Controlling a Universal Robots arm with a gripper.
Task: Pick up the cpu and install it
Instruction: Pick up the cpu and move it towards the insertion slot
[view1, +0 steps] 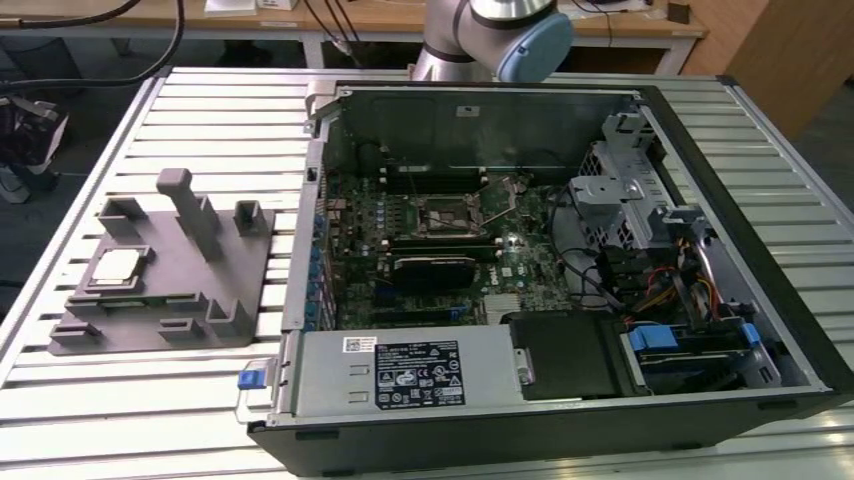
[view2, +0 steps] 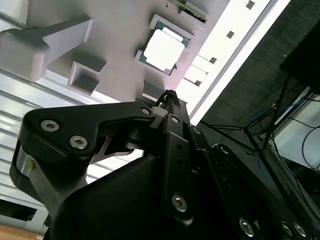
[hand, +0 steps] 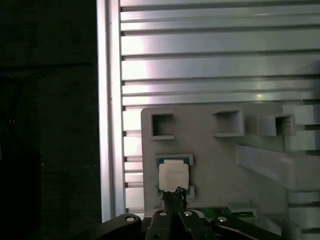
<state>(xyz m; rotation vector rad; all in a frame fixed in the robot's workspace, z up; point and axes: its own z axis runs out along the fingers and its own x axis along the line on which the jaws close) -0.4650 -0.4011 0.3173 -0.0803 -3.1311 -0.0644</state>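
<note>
Exterior view's left: large grey plastic tray with upright blocks (view1: 167, 285). The cpu (view1: 118, 265), a small square silvery-topped chip, lies flat in its recess, not yet lifted. The black gripper (hand: 172, 196) hangs close by the chip's edge, fingers drawn together and holding nothing; it is not touching the chip. Right: open black-rimmed computer case (view1: 467, 125) with a black square socket frame (view1: 447, 213).

Risk: an off-centre grasp could tilt or drop the chip, and skewed seating could damage the socket.

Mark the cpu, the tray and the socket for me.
cpu (view1: 118, 266): exterior view, middle of its metal top.
tray (view1: 247, 262): exterior view, bare surface toward the exterior view's right.
socket (view1: 451, 213): exterior view, middle of its square frame.
</note>
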